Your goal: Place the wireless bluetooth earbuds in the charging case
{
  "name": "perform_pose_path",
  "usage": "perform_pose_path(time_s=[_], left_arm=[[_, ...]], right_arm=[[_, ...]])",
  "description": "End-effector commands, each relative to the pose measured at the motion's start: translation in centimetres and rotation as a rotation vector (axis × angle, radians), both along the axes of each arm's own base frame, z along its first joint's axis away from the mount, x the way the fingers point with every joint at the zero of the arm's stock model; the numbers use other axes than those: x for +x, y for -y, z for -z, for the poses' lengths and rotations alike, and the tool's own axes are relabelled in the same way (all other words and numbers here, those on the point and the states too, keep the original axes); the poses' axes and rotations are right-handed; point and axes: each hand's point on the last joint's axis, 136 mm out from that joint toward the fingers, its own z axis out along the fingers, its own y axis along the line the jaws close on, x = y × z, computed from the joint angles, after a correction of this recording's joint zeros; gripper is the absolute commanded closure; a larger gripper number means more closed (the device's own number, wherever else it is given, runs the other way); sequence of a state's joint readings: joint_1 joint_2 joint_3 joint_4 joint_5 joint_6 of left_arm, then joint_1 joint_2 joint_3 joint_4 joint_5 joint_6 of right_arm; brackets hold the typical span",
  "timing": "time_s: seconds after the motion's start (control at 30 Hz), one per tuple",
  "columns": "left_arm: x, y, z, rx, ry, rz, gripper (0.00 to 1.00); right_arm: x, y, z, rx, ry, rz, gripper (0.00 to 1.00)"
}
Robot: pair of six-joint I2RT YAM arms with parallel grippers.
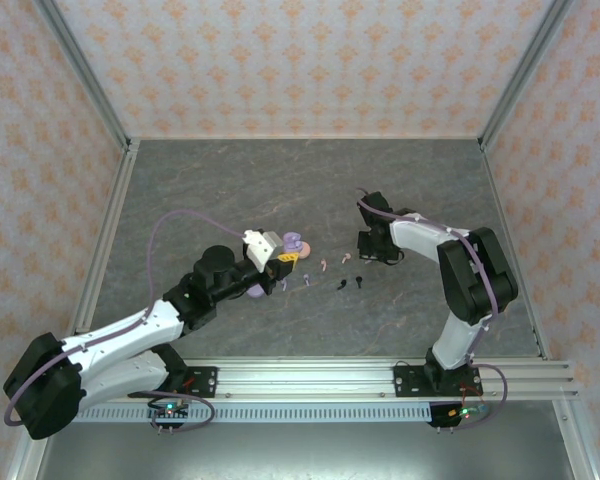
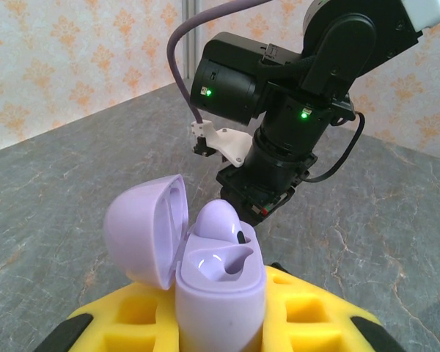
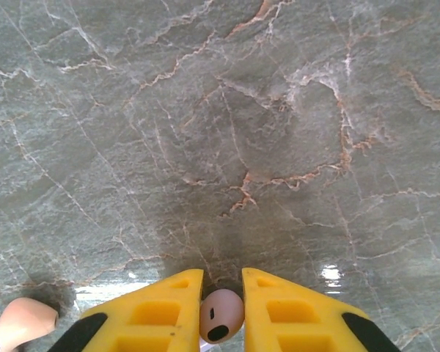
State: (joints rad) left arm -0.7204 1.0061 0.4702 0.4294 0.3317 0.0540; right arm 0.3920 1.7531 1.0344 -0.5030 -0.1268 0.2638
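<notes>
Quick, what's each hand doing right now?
Left hand: closed, holding the open lavender case.
Right hand: closing on a lavender earbud.

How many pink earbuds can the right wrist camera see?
1. One lavender earbud is between the right gripper's fingers. The pink earbud lies on the table, bottom-left, partly cropped. Others may be hidden.

Bright, even light from above; soft shadows, a glare patch on the table (image 3: 330,273), views sharp
</notes>
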Motion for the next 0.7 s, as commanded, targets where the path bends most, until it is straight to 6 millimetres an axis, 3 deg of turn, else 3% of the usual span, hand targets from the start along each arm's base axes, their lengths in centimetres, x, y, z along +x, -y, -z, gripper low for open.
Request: perform_pose_path(time_s=[0.0, 0.13, 0.3, 0.5, 0.67], left_arm=[[0.4, 0.2, -1.2, -0.009, 0.033, -0.007, 1.00], [0.6, 0.6, -1.1, -0.028, 0.018, -0.001, 1.00], [1.2, 1.1, -0.7, -0.066, 0.006, -0.007, 1.00], [2.2, 2.7, -0.4, -0.088, -0.048, 0.015, 1.00], [3.0, 4.7, -0.7, -0.113, -0.092, 0.070, 1.00]], right_arm=[[0.3, -0.7, -1.1, 0.024, 0.019, -0.029, 0.83], [0.6, -0.7, -3.2, 0.038, 0.081, -0.047, 0.83], [0.8, -1.6, -7.3, 0.123, 0.214, -0.086, 0.84], [-0.2, -4.1, -13.7, 0.254, 0.412, -0.209, 0.84], [-2.2, -6.5, -19.4, 0.313, 0.618, -0.361, 0.84]])
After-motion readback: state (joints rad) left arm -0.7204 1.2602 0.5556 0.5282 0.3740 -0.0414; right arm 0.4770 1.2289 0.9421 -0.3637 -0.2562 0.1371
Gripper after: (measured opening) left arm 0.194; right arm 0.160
